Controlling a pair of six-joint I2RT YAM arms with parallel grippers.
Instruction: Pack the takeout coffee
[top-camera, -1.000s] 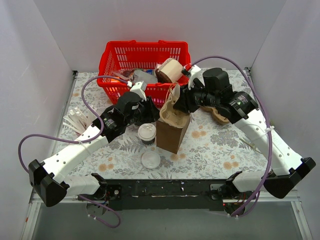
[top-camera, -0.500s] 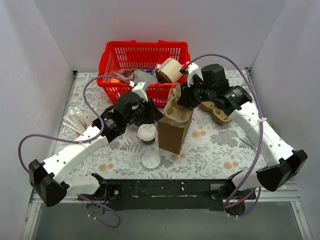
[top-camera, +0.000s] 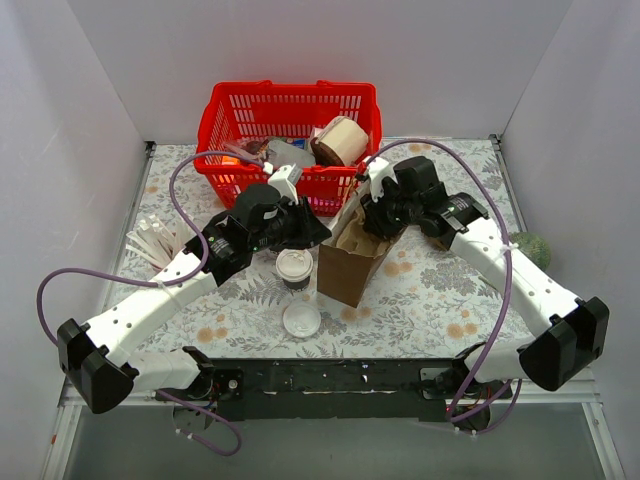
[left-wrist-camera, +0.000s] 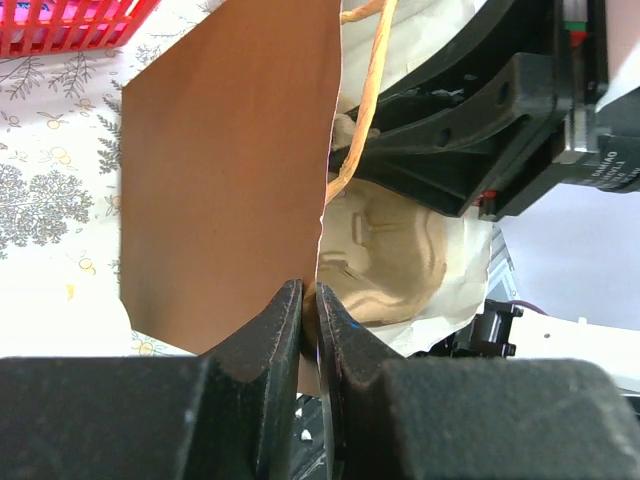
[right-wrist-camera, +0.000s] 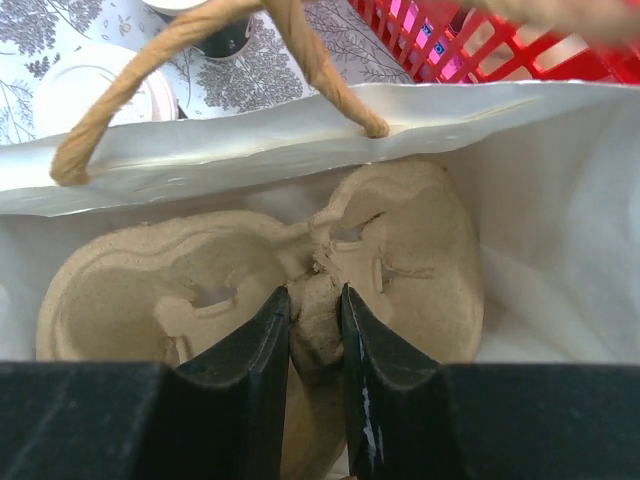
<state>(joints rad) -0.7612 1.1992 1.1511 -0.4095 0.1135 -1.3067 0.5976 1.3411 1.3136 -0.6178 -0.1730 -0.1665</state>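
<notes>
The takeout coffee (top-camera: 294, 267), a dark cup under a white lid, stands on the table just left of the brown paper bag (top-camera: 350, 262). My left gripper (top-camera: 318, 232) is shut on the bag's near rim (left-wrist-camera: 312, 300), one finger inside and one outside. My right gripper (top-camera: 372, 226) reaches down into the bag's mouth. It is shut on the middle ridge of a pulp cup carrier (right-wrist-camera: 316, 322) that lies inside the bag's white lining. In the right wrist view a sliver of the coffee's dark wall (right-wrist-camera: 232, 40) shows beyond the bag's rope handle (right-wrist-camera: 200, 35).
A loose white lid (top-camera: 301, 320) lies in front of the coffee. Behind the bag stands the red basket (top-camera: 215, 125), holding a tan cup (top-camera: 340, 140) on its side and other items. White packets (top-camera: 155, 245) lie at the left. A green object (top-camera: 536, 246) sits at the right wall.
The right gripper has come down, lowering the carrier from above the bag into it. The left gripper has closed on the bag's rim, and the bag now leans.
</notes>
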